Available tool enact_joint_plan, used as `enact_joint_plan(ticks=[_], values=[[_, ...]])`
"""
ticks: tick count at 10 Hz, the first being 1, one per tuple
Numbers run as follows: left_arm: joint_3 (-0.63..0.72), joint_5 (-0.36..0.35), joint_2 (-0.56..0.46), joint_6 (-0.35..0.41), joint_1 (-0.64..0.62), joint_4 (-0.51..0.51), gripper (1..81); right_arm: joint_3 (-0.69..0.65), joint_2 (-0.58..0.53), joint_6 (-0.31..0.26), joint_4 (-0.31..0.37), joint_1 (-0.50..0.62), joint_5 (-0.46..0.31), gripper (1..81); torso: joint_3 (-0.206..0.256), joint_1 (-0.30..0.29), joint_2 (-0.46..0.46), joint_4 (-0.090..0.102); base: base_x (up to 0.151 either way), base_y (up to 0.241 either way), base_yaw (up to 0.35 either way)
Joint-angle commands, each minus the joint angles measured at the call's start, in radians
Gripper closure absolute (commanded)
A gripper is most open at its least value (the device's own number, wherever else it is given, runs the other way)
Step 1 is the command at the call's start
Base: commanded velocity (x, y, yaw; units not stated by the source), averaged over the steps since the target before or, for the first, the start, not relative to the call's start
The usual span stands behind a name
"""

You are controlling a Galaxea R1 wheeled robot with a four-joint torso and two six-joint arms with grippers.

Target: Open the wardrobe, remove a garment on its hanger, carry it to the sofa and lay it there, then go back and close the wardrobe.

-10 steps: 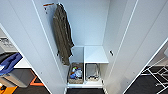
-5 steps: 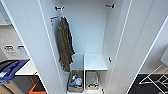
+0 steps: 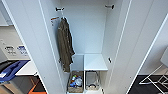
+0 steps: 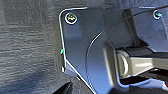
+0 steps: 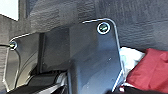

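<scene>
Maroon jacket with white sleeve [image 5: 150,68]: beside the right wrist plate, over grey carpet
White wardrobe [image 3: 87,37]: both doors open – olive-brown garment [image 3: 65,46] hangs inside at left
Baskets: right one under the white shelf
Jaws: can't tell on either arm

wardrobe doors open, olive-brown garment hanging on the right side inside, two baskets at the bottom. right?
Not quite. The olive-brown garment hangs on the left side of the wardrobe, not the right; the head view shows it. The rest holds: the doors stand open and two baskets sit at the bottom.
</scene>
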Motion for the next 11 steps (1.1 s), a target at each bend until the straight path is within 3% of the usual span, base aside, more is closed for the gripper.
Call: enact_joint_plan(ticks=[1,2,3,4,5,7,11], values=[[-0.052,0.028,-0.078,-0.005,-0.07,-0.081,1.0,-0.036,-0.127,0.02,0.115,0.14,-0.043,1.0,0.0,0.0,0.0,0.0,0.0,0.0,0.0],[-0.053,0.018,-0.12,-0.007,-0.09,-0.114,1.0,-0.035,-0.169,0.02,0.169,0.175,-0.047,1.0,0.0,0.0,0.0,0.0,0.0,0.0,0.0],[-0.053,-0.07,-0.165,-0.007,-0.109,-0.131,1.0,-0.033,-0.199,0.02,0.209,0.207,-0.054,1.0,0.0,0.0,0.0,0.0,0.0,0.0,0.0],[-0.053,-0.24,-0.215,-0.007,-0.121,-0.157,1.0,-0.016,-0.226,0.022,0.232,0.241,-0.06,1.0,0.0,0.0,0.0,0.0,0.0,0.0,0.0],[-0.055,-0.313,-0.239,-0.005,-0.13,-0.203,1.0,0.023,-0.253,0.022,0.261,0.261,-0.061,1.0,0.0,0.0,0.0,0.0,0.0,0.0,0.0],[-0.061,-0.315,-0.262,-0.005,-0.164,-0.291,1.0,0.112,-0.316,0.022,0.295,0.304,-0.061,1.0,0.0,0.0,0.0,0.0,0.0,0.0,0.0],[-0.17,-0.31,-0.353,-0.007,-0.259,-0.521,1.0,0.04,-0.378,0.022,0.379,0.422,-0.049,1.0,0.0,0.0,0.0,0.0,0.0,0.0,0.0]])
